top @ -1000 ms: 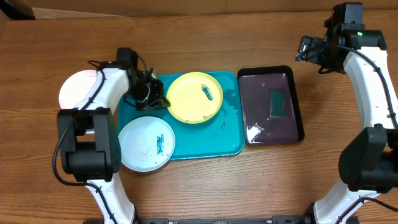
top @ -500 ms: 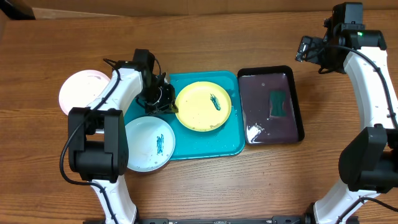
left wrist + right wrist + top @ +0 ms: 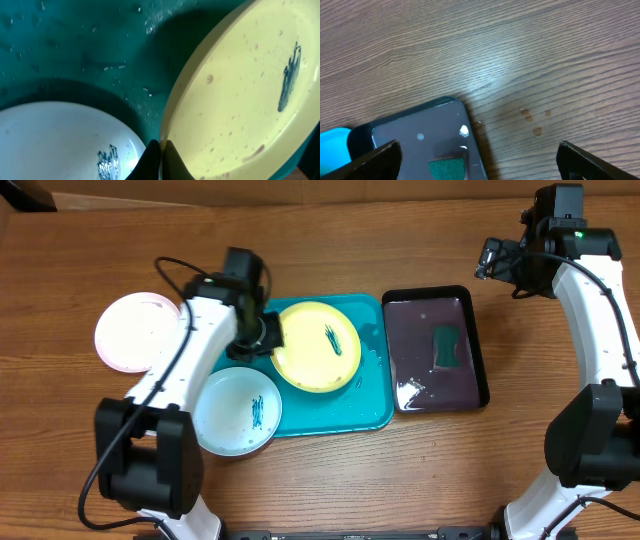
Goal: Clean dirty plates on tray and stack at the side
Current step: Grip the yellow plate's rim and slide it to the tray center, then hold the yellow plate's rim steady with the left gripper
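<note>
**Overhead.** Tray point(image 3: 375, 395) sits mid-table. The yellow-green plate point(image 3: 318, 345) lies over the tray's upper middle, with a dark teal smear on its face. The left tool point(image 3: 262, 335) is at this plate's left rim, jaws closed. The pale blue plate point(image 3: 238, 410) sits at the tray's lower left corner, overhanging the rim, and is also smeared. The white plate point(image 3: 135, 332) is off the tray to its left on bare table point(image 3: 330, 220), with no smear visible. The black tray point(image 3: 480, 350) with the green sponge point(image 3: 447, 345) is just right of the tray. The right tool point(image 3: 492, 258) hangs beyond the black tray's upper right corner.

**Left wrist.** The fingertips point(image 3: 160, 160) are pinched together on the yellow-green plate's point(image 3: 240, 100) rim. The plate throws a broad shadow on the tray floor point(image 3: 75, 45), so it is probably tilted up. The pale blue plate point(image 3: 55, 135) is just beside it.

**Right wrist.** The right tool point(image 3: 480, 155) has its jaws spread wide and holds nothing. Below it are the black tray's corner point(image 3: 410, 130) and the sponge's edge point(image 3: 447, 167).

**Progress (judgement).** Roughly a third is done: one plate looks clean and is set aside. Two dirty plates are left to wipe and stack, and the sponge is not picked up.
</note>
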Controlling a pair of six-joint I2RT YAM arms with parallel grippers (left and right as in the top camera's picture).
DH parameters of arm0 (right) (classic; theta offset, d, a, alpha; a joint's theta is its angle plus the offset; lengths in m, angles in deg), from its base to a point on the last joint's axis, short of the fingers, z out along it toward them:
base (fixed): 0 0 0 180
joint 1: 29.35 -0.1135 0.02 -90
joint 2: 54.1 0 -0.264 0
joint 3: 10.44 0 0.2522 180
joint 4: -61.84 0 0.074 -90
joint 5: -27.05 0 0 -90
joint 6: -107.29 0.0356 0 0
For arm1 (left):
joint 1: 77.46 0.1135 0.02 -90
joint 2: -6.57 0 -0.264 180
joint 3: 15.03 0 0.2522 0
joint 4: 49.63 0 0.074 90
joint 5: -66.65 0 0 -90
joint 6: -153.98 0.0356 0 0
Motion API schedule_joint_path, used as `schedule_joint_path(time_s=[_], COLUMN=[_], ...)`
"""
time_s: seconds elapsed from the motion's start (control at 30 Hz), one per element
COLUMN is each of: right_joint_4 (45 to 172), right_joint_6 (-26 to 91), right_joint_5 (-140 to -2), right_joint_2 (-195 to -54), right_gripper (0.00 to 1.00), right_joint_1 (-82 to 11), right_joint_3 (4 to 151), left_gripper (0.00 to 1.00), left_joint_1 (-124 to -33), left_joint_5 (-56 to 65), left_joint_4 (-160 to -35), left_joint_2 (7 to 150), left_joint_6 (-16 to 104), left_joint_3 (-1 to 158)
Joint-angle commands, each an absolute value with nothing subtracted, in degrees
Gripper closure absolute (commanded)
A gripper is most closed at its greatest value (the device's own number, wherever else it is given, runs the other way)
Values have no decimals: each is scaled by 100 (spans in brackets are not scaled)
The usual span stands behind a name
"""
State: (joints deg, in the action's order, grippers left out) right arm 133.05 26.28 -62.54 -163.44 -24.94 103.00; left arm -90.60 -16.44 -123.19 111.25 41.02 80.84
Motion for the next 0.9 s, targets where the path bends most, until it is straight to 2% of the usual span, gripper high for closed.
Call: schedule_joint_path(time_s=[0.0,0.4,0.87], right_joint_4=[13268,13268,13268], right_joint_6=[2639,2641,2641], right_joint_5=[-6239,-6239,-6239], right_joint_2=[-16250,-16250,-16250], right_gripper=[0,0,0], right_joint_1=[-2505,-2505,-2503], right_joint_3=[10405,10405,10405], left_gripper=[96,96,95], left_joint_1=[-9301,-9508,-9513], left_joint_5=[-2247,-2651,-2527], left_joint_4=[-12345,-12308,-11516], left_joint_2=[11112,11119,11119], left_joint_6=[3665,3009,2784], left_joint_3=[8105,7976,7343])
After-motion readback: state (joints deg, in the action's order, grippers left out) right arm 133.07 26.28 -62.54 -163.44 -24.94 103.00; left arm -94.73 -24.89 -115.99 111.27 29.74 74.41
